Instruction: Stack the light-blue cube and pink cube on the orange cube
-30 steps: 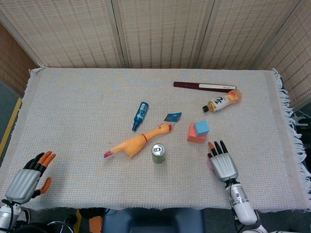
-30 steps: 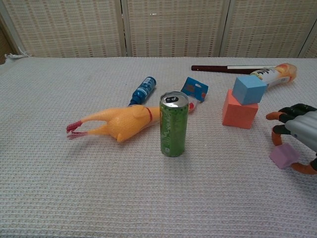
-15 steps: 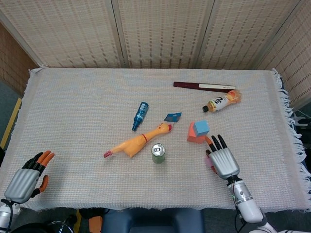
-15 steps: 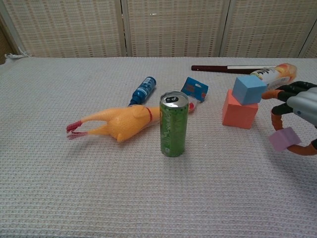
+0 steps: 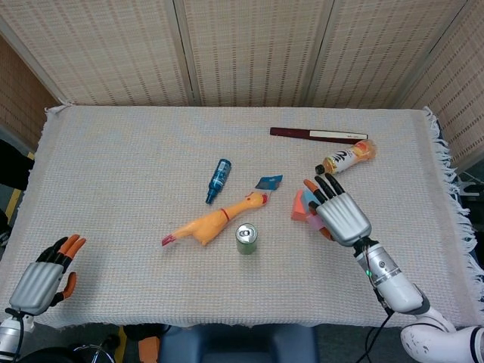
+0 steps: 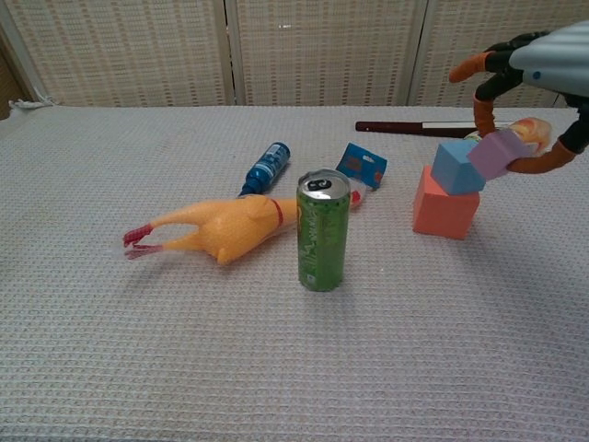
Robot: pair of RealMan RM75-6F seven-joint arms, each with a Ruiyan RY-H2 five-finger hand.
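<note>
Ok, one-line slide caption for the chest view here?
Right hand holds the pink cube just right of the light-blue cube, which already sits on the orange cube.

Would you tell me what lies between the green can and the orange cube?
In the chest view, the rubber chicken's head and a blue card show between the green can and the orange cube.

The orange cube (image 6: 445,206) is seen right of centre in the chest view, with the light-blue cube (image 6: 456,167) set tilted on it. The pink cube (image 6: 497,153) is held raised, just right of the light-blue one.
</note>
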